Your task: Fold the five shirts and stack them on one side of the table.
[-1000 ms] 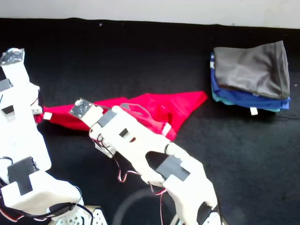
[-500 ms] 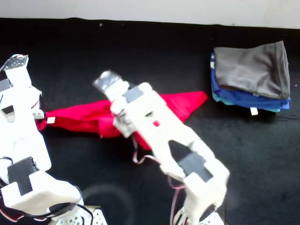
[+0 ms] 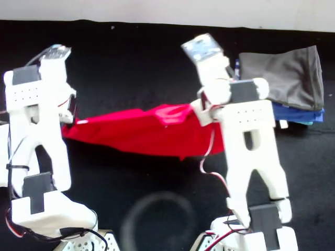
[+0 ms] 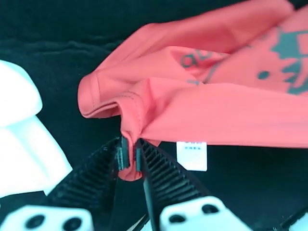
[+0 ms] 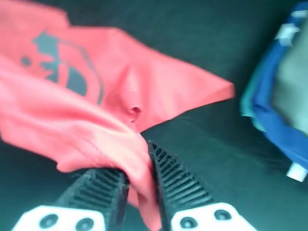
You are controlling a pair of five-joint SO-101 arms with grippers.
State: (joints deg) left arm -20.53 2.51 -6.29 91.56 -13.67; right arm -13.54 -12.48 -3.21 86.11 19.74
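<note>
Surface: a table (image 3: 131,63) covered in black cloth, with a pale wall (image 3: 157,9) along its far edge.
Left gripper (image 4: 130,156): the jaws are pressed almost together, pinching a folded bit of hem at one end of the red shirt (image 3: 141,133).
Right gripper (image 5: 139,159): the jaws are clamped on a thin pinch of the same shirt at its other end, with cloth spilling out on both sides of them.
Red shirt: it spans the gap between the two grippers like a sagging band, lowest about midway. I cannot tell whether its lower edge touches the table. A dark printed graphic (image 5: 72,67) faces the right gripper, and a white tag (image 4: 192,155) hangs just beside the left gripper's jaws.
Stack (image 3: 280,89): it sits just past the right gripper, on the side away from the left gripper. It has a grey shirt (image 3: 282,73) on top, a blue shirt (image 3: 293,111) under it, and a teal edge (image 3: 246,110) at the bottom.
Done: by the look of it, the earlier shirts are folded and piled at one side. At least three layers show, and the exact count cannot be read.
In hand: the red shirt, held by two ends and not yet folded.
Left to do: judging by this, fold the red shirt and put it on the pile. It does not appear to be the last one on the table: a white shirt also lies at the left.
</note>
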